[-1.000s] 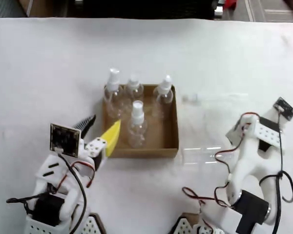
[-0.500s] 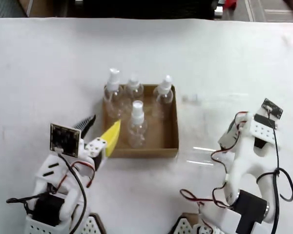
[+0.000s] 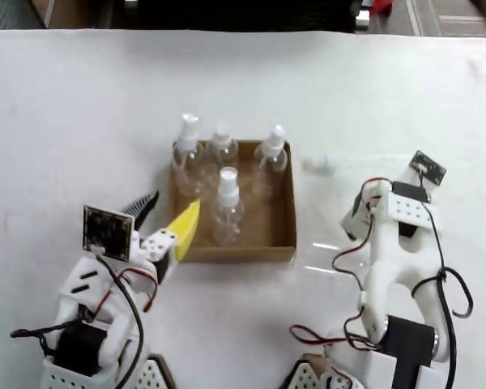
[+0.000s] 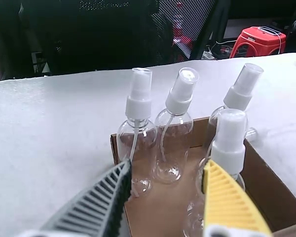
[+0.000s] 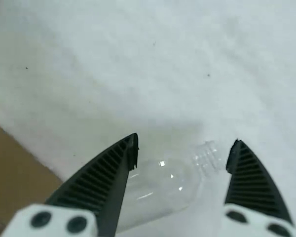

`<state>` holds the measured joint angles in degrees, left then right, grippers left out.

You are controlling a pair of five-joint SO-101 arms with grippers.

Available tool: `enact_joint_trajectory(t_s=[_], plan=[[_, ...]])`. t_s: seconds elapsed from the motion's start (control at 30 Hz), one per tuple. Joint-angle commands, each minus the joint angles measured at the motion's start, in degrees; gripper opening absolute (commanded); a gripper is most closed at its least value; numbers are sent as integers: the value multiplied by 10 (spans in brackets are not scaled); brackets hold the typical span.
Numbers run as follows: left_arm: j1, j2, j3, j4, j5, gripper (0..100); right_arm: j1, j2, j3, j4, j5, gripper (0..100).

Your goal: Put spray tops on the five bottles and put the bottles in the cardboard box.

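The cardboard box (image 3: 288,212) sits mid-table and holds several clear bottles with white spray tops, one of them at the front (image 3: 228,207) (image 4: 228,143). My left gripper (image 3: 172,207) (image 4: 166,168) stands open at the box's near left corner, nothing between its grey and yellow fingers. A clear topless bottle (image 3: 328,258) (image 5: 170,186) lies on the table right of the box. My right gripper (image 5: 185,141) hangs open just above it, one black finger on each side. A loose spray top (image 3: 317,164) lies farther back.
White cloth covers the table (image 3: 81,105). The right arm (image 3: 389,235) stands over the lying bottle, close to the box's right wall (image 5: 10,190). Cables trail near both arm bases. Chairs and a red stool (image 4: 266,39) stand beyond the far edge.
The right arm has swung left toward the box and now sits over the lying bottle. The left arm and the box's bottles have not moved.
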<state>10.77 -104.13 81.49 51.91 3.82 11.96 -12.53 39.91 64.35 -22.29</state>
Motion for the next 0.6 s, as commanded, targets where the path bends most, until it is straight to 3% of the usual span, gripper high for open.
enact_joint_trajectory(t_s=[0.0, 0.37, 0.57], plan=[[7, -7, -4, -11, -5, 221, -11, 6, -4, -35, -11, 269], [8, -7, 10, -17, -7, 221, -5, 78, -11, -121, -62, 269], [8, -7, 15, -22, -7, 221, 22, -7, -107, 20, -59, 269]])
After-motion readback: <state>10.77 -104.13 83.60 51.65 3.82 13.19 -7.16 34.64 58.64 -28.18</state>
